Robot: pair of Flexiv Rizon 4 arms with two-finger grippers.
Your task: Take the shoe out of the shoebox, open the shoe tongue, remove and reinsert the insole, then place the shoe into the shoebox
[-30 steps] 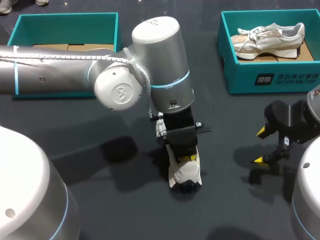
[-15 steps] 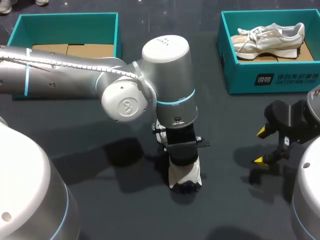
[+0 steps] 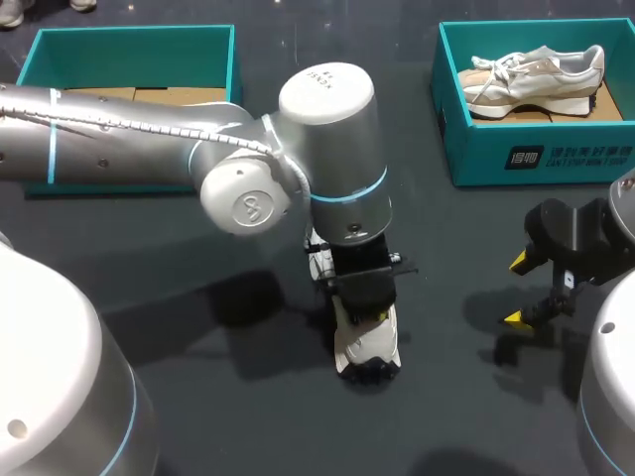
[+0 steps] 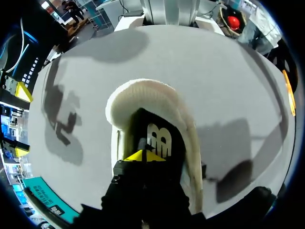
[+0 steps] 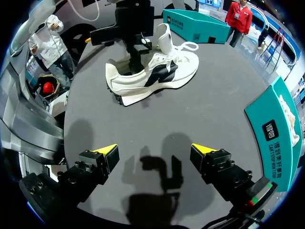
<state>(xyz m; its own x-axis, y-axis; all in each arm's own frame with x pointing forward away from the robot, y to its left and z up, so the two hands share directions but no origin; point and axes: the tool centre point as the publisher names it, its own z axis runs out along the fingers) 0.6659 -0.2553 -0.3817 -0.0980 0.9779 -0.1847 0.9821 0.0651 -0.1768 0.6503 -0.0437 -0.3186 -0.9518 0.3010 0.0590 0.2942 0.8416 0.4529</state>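
Shoe (image 3: pixel 369 342) is out on the dark table (image 3: pixel 248 416), about mid-table, upright on its sole. It's white with black side panels, heel end toward the robot's side. From the right wrist view the tongue stands up and the laces hang loose.

Left arm reaches in from the left and points straight down. The left gripper (image 3: pixel 365 315) is inside the shoe opening. In its own wrist view the yellow tips are pressed together right at the black insole (image 4: pixel 159 138), with the pale heel collar curving around ahead of them. Can't tell if a thin edge of the insole is caught between the tips.

Right gripper (image 3: pixel 516 290) hangs over bare table on the right, well apart from the shoe. Its fingers are spread wide with nothing between them, and its shadow sits on the table just ahead.

Two teal boxes along the far edge:
- left box (image 3: pixel 129 40) — only brown cardboard showing in the bottom
- right box (image 3: pixel 536 154) — holds a second shoe (image 3: pixel 536 69), pale beige, lying along the box

Neither arm is near either box.
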